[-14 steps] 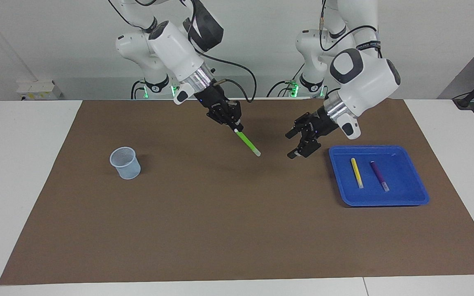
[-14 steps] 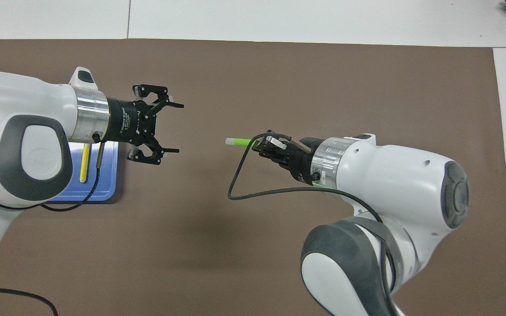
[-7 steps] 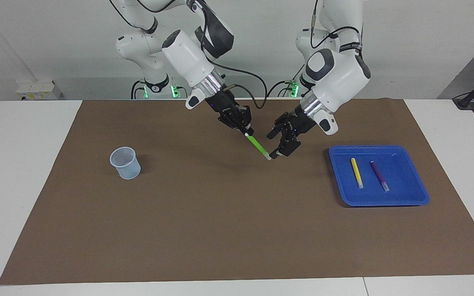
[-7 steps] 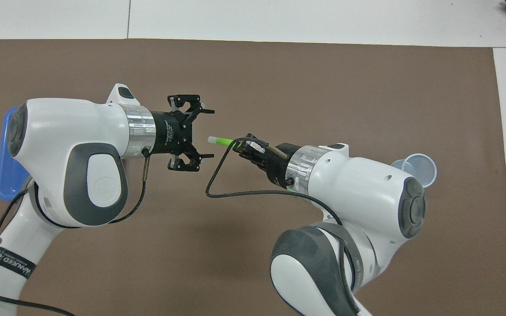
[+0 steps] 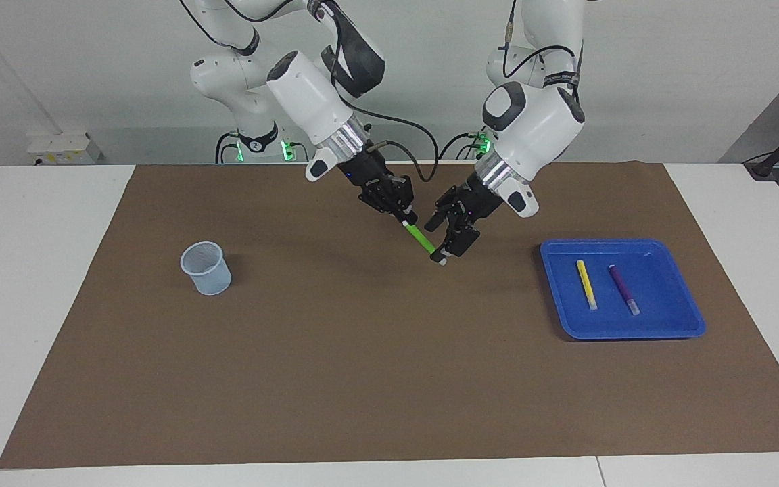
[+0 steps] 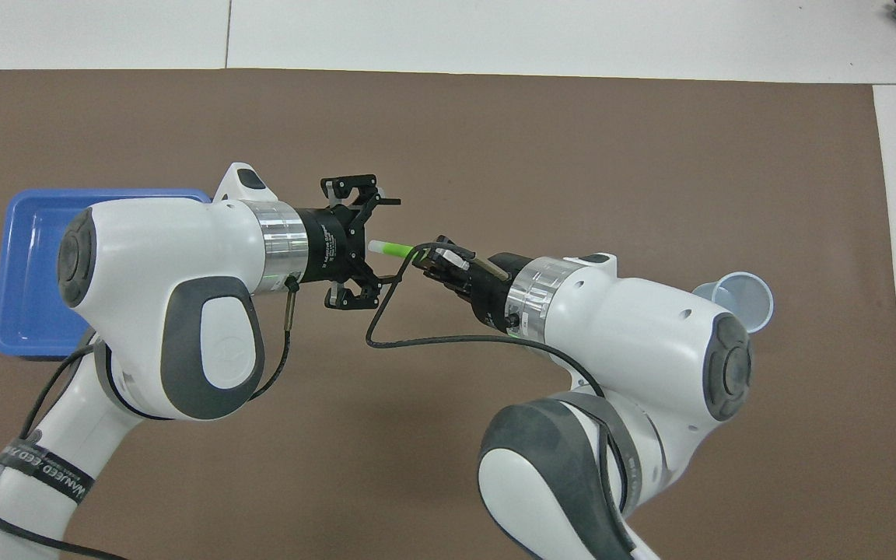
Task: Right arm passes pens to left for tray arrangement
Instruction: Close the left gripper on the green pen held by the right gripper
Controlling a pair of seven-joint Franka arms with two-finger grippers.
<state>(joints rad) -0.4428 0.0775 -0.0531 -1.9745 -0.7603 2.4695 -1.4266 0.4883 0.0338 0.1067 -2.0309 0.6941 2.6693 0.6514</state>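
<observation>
Currently I am logging the right gripper (image 5: 399, 211), which is clamping the upper end of the green pen (image 5: 420, 238) and holding it aslant, whitish tip downward, over the middle of the brown mat (image 5: 362, 379). I am seeing the left gripper (image 5: 445, 238) with its fingers spread, straddling the pen's lower whitish tip; whether the fingers are touching it I cannot tell.

Writing: I am reading small white print on the left gripper's black body in the overhead view, too fine to make out, and a black band on the left arm showing partial white capitals that I cannot read as a word.

View differences: the facing view is showing me the yellow pen (image 5: 587, 285) and the purple pen (image 5: 623, 289) lying side by side, apart, in the blue tray (image 5: 633, 331) toward the left arm's end of the table. In the overhead view the left arm's white housing is covering much of the tray (image 6: 28, 233), and I am not seeing either pen there. The overhead view is showing the green pen (image 6: 390, 249) lying between the left gripper's (image 6: 366, 249) spread fingers.

Surroundings: a pale-blue mesh cup (image 5: 206, 268) is standing upright on the mat toward the right arm's end, well apart from both grippers. A black cable (image 6: 417, 334) is looping from the right wrist above the handover point.
</observation>
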